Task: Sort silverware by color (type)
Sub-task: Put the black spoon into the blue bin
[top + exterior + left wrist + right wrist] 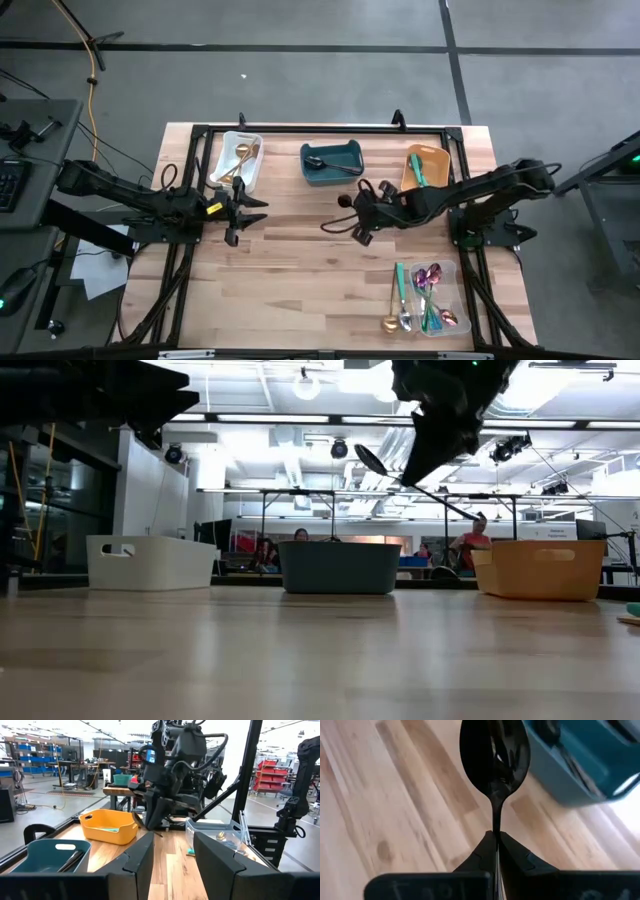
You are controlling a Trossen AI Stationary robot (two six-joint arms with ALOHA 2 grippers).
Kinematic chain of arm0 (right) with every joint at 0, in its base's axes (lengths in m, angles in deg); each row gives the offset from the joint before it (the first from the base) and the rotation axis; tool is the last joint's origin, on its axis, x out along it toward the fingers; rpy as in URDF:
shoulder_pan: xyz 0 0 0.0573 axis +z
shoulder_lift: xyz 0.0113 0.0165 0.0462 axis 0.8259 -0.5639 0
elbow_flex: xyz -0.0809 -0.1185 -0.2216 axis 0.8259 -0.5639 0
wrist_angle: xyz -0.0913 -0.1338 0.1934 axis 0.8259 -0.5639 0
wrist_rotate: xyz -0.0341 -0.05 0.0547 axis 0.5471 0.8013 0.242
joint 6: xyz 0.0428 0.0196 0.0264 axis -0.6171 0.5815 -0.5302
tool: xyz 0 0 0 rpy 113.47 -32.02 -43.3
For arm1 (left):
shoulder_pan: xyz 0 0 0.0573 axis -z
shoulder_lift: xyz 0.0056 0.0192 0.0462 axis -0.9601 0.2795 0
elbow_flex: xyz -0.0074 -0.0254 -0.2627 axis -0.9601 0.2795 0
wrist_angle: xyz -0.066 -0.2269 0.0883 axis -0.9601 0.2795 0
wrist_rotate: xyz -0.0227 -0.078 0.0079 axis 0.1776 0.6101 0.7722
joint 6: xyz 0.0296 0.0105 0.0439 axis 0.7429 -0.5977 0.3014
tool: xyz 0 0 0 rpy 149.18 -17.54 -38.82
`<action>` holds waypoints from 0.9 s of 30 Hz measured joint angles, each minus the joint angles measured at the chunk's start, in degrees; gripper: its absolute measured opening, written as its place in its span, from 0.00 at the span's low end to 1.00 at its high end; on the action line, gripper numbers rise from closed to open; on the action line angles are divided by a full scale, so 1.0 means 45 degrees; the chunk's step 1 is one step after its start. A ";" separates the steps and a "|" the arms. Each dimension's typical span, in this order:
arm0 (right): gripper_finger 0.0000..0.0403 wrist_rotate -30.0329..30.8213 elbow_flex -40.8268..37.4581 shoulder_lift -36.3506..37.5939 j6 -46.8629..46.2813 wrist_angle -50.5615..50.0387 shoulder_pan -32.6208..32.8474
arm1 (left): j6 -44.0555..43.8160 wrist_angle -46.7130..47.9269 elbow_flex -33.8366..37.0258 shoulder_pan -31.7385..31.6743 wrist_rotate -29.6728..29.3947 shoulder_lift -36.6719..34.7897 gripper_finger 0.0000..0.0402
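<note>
The right hand [496,840] is closed on the handle of a black spoon [495,757], bowl pointing forward from the fingertips; in the high view this hand [352,205] sits over the middle of the desk [300,280], just beside the teal bin [332,163] on the side toward the desk's centre. The low view shows the spoon [372,459] raised well clear of the desk surface. The teal bin holds another black utensil [325,163]. The left hand [243,208] hangs over the desk near the white bin [236,160], fingers [140,857] apart and holding nothing. The white bin contains gold pieces [243,157]. The orange bin [427,165] contains a teal-handled piece [417,168]. The clear bin [432,297] near the right front corner holds purple iridescent spoons [430,275], teal-handled pieces and silver ones; a gold spoon [389,323] lies with its bowl just outside that bin's edge, beside a teal-handled utensil [399,280]. People sit at benches in the room beyond the desk.
</note>
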 joint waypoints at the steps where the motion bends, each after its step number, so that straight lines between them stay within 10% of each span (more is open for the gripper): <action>1: 0.00 0.0134 0.0000 -0.0006 0.0117 0.0186 0.0042 | -0.0003 0.0001 0.0000 0.0000 0.0000 0.0000 0.33; 18: 0.00 -0.0534 -0.5838 0.1394 0.1868 1.2087 0.0006 | 0.0164 0.0066 0.0000 -0.0005 -0.0007 0.0005 0.33; 27: 0.00 -0.0761 -0.6091 0.1321 0.3531 1.4024 -0.1074 | 0.0871 -0.0005 0.0000 -0.0029 -0.0148 0.0005 0.33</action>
